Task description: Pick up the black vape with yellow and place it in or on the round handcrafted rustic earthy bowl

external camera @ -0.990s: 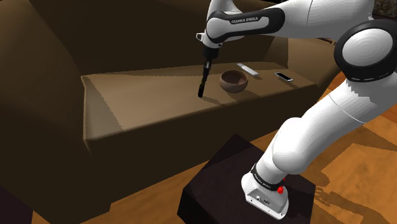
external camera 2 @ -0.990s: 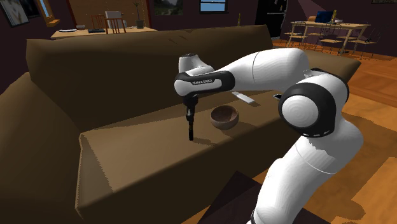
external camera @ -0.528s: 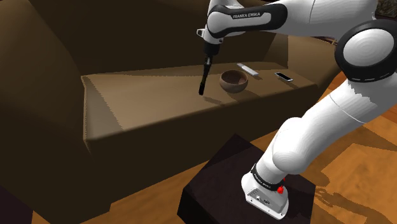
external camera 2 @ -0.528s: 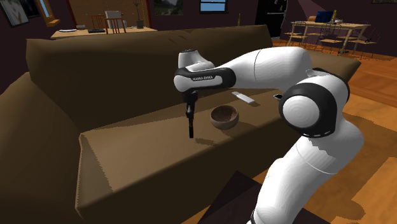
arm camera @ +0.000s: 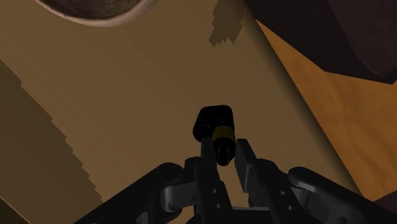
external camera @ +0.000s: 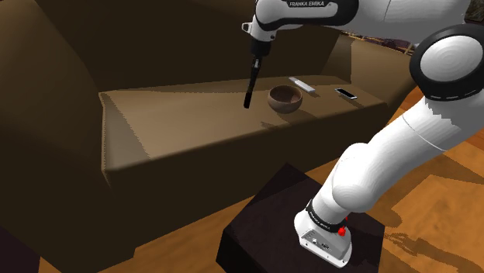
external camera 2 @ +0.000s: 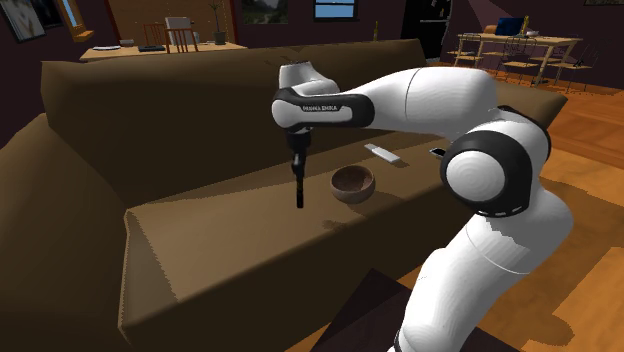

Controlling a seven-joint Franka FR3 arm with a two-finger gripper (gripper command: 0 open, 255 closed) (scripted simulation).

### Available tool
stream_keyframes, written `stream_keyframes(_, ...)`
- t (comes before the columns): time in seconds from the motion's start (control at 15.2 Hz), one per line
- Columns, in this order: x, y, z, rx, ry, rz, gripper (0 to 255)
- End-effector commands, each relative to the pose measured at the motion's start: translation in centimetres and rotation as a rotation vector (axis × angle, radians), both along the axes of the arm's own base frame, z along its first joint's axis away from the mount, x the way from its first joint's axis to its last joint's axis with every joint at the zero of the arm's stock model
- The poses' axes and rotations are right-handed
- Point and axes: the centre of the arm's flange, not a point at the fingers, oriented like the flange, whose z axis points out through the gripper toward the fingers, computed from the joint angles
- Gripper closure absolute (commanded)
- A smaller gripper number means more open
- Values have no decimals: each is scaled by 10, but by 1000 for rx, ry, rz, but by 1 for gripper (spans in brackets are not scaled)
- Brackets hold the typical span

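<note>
One vape [external camera: 249, 85], one bowl [external camera: 285, 98], one sofa [external camera: 171, 124]

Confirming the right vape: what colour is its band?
Yellow band on the black vape; wrist view shows it best.

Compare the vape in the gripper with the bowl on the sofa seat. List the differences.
Shape: the vape is a slim black stick with a yellow band; the bowl is round, brown and open-topped.
Pose: the vape hangs nearly upright above the sofa seat, clasped by the gripper; the bowl rests on that seat with nothing touching it.
Shared: both are dark-toned.
</note>
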Motion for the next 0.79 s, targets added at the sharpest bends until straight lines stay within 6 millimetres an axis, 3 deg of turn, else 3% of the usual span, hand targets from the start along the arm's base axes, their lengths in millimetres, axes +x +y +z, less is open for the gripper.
stream_keyframes(0.0,0,0,10,0,0,0,255)
stream_keyframes(0.73,0,0,68,0,0,0,255)
